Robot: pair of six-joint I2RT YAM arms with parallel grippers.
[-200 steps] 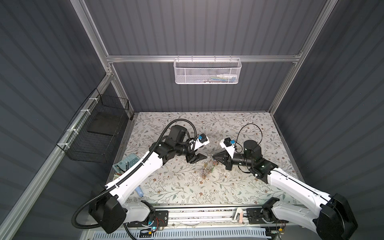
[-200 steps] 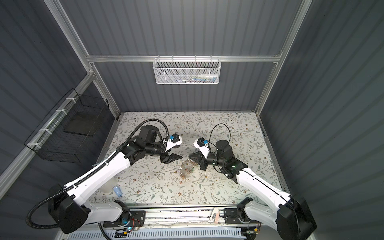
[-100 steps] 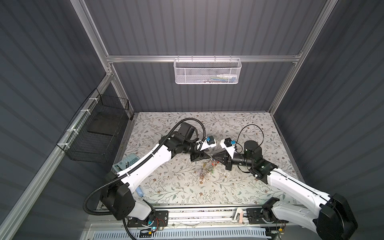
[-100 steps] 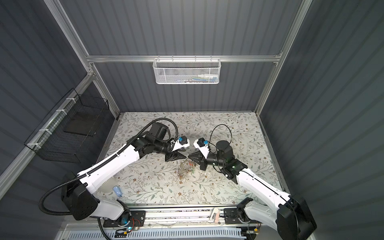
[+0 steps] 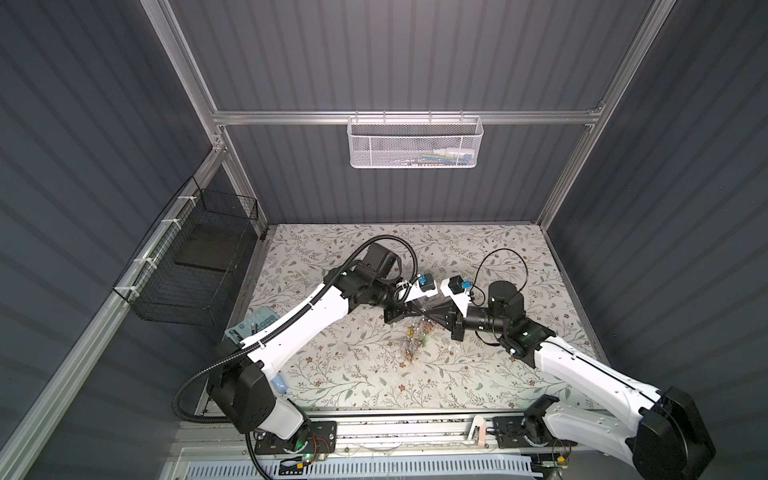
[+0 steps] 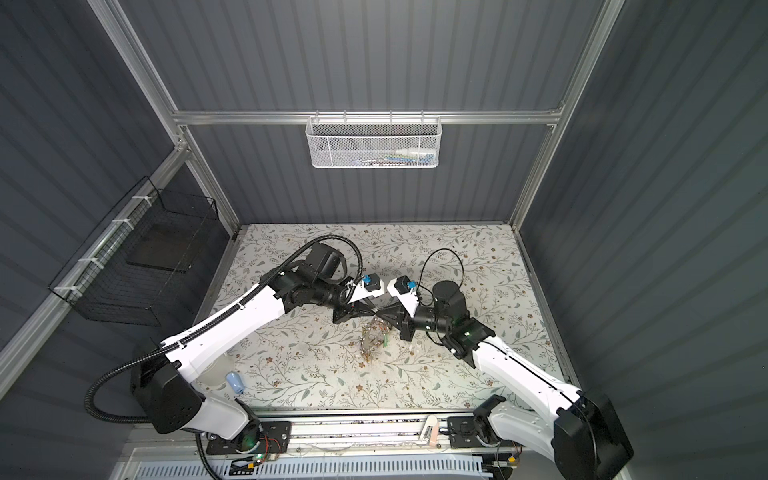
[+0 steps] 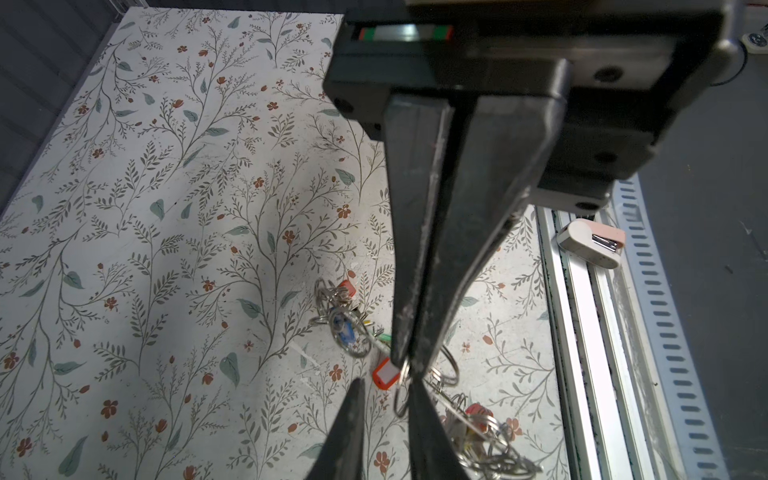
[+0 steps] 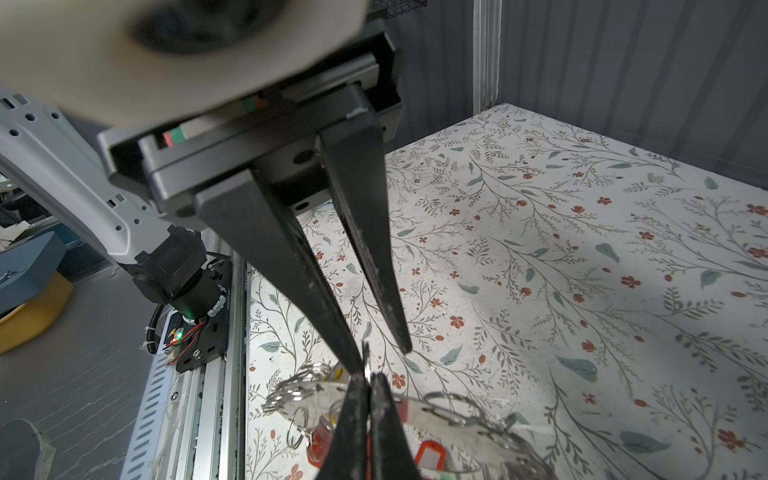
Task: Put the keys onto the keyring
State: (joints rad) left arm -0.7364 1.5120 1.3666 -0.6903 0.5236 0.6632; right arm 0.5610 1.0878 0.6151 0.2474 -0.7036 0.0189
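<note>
The left tool (image 7: 405, 369) was seen with its jaws narrowly apart, the tips set about a thin wire ring (image 7: 396, 399). A slim gap between its two fingers was shown in the right wrist view, and whether the ring was pinched could not be told. The right tool (image 8: 368, 376) was met tip to tip from the opposite side, its jaws drawn together on a thin metal edge of the keyring (image 8: 419, 412). The keyring was thus held clear of the worktop (image 5: 353, 365). Its flat grey disc was seen just beyond the right tool's tips, with wire rings and coloured tags hung from the rim.

The keys (image 7: 384, 374) were marked by an oblong orange-red tag with a white label, hung just beside the left tool's tips. The metal blades themselves could not be made out, nor could it be told whether the bunch was joined to the keyring. A lower cluster (image 7: 345, 320) of rings with blue, green and red tags was seen beneath; whether it lay on the worktop or dangled could not be told.

In both top views the two tools were placed near the middle of the floral worktop. A white mesh basket (image 5: 415, 143) was hung on the back wall and a black wire basket (image 5: 195, 257) on the left wall.
</note>
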